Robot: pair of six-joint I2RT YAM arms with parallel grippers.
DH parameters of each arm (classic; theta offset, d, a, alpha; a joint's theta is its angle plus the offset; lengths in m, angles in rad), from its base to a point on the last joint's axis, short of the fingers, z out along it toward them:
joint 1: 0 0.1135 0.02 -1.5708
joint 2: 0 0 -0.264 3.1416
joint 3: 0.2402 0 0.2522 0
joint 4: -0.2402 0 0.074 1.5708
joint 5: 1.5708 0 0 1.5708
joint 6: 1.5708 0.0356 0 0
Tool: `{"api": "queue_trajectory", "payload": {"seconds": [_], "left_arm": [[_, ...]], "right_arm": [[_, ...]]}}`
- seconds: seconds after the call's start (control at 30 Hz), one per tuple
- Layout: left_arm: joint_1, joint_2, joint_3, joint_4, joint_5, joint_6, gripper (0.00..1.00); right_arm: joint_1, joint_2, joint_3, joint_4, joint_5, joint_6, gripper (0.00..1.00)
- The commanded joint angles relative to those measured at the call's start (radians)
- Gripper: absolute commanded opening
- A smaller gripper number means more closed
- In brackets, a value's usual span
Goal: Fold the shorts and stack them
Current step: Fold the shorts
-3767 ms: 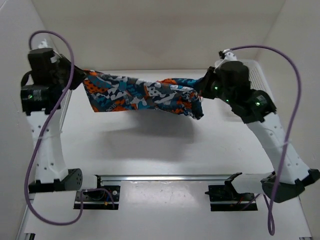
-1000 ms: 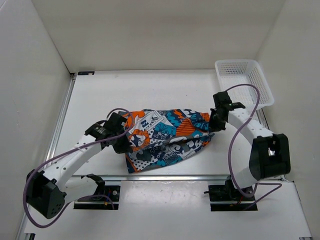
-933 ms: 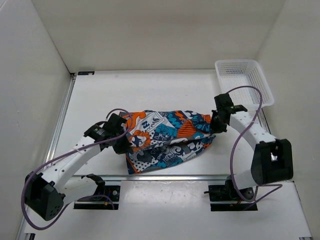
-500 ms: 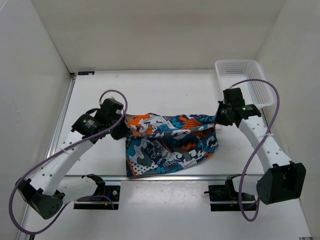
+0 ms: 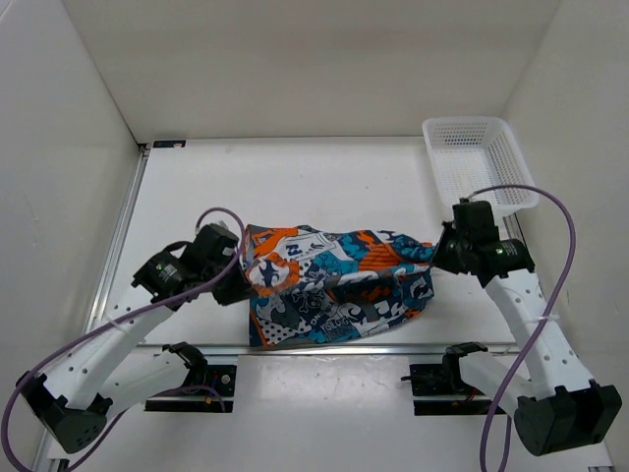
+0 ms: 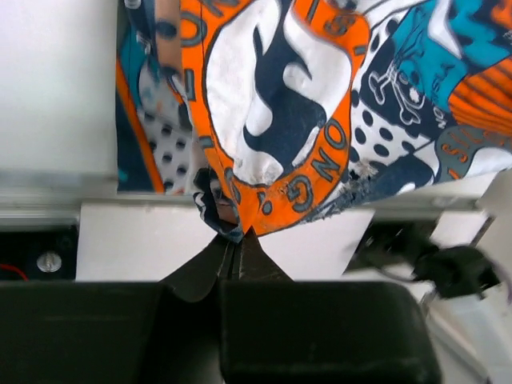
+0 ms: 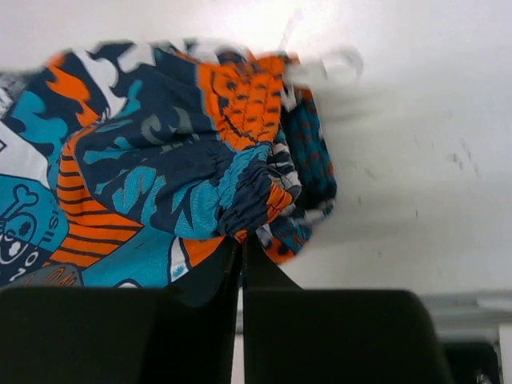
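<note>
Right, at my left gripper (image 6: 236, 240) the jaws are pinched tight on a bunched corner of the shorts (image 6: 272, 120), at the hem of an orange patch with a navy-and-white wave logo and ring lettering. At my right gripper (image 7: 242, 238) the jaws are likewise closed to a slit, nipping a gathered fold of navy, teal and orange print at the opposite end of the shorts (image 7: 160, 176). A pale cord loop shows at the far edge of the cloth there, too blurred for me to name.

From the overhead camera, the shorts (image 5: 334, 285) stretch between the left gripper (image 5: 236, 280) and the right gripper (image 5: 439, 258), doubled over in a rough band across the near middle of the table (image 5: 295, 187). Their near edge reaches the metal rail (image 5: 324, 349) that runs along the front. I cannot tell how much of the cloth lies flat and how much hangs from the jaws.

The white plastic mesh basket (image 5: 470, 122) stands at the far right corner, just beyond my right wrist. The shorts lie wholly outside it, apart from its near wall.
</note>
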Motion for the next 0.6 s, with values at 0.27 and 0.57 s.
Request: {"api": "queue_trajectory", "payload": {"seconds": [0.27, 0.57], "left_arm": [[-0.047, -0.040, -0.237, -0.034, 0.129, 0.001, 0.99], [0.159, 0.251, -0.195, 0.200, 0.060, 0.148, 0.98]], "right_arm": [[0.011, -0.020, -0.044, -0.111, 0.074, 0.233, 0.86], [0.011, 0.158, -0.019, 0.009, 0.081, 0.191, 0.90]]}}
